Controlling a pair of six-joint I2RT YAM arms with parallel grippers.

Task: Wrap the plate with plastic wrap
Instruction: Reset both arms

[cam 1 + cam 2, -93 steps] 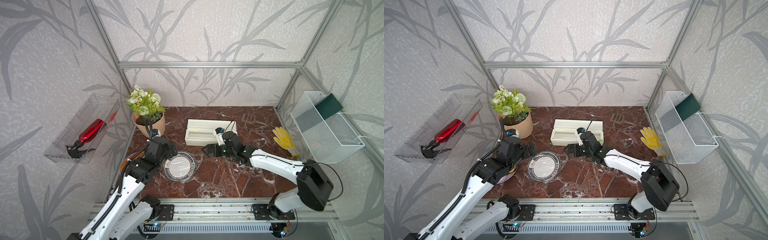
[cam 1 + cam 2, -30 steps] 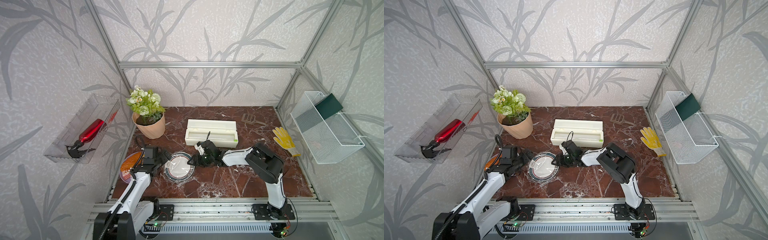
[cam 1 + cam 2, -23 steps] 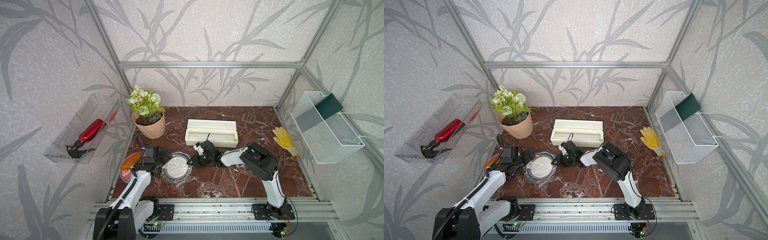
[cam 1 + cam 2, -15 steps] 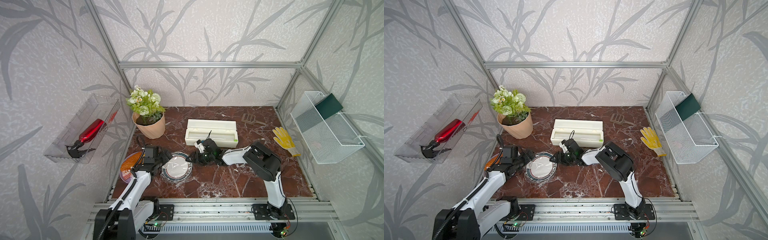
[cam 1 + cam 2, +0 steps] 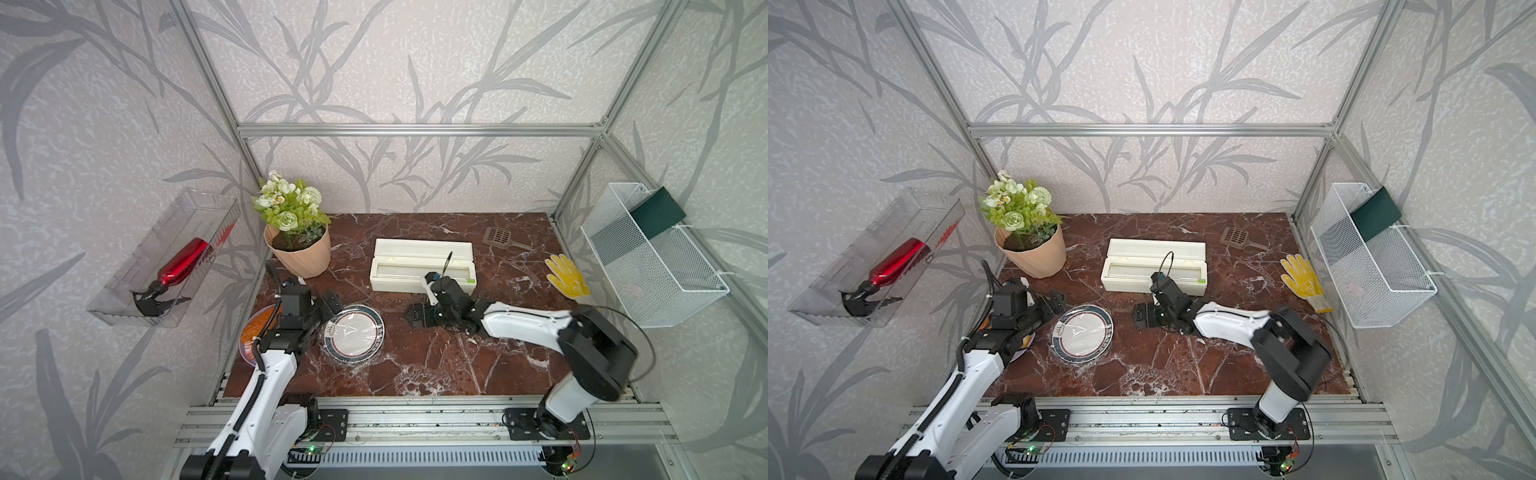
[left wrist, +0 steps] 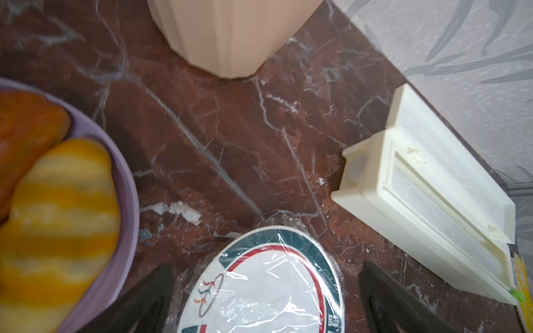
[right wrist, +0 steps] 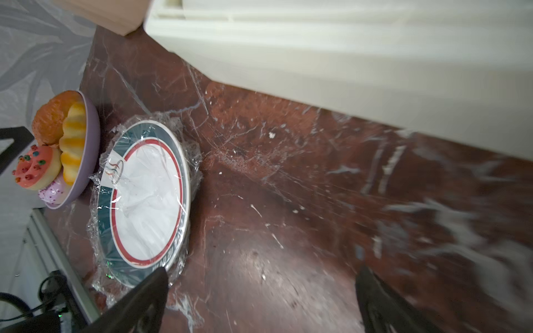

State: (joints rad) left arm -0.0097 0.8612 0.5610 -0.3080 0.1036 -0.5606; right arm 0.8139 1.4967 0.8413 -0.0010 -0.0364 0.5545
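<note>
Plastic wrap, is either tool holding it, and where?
Nothing is held: left tool and right tool are open, plastic wrap lies over the plate.

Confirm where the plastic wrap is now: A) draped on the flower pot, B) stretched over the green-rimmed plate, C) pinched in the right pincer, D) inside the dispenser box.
B: the plastic wrap lies crinkled across the plate, bunched around its rim.

Top views: overhead, whole table [image 5: 457, 361] | wrist views: close, low | shared: plate [image 7: 144, 199]
</note>
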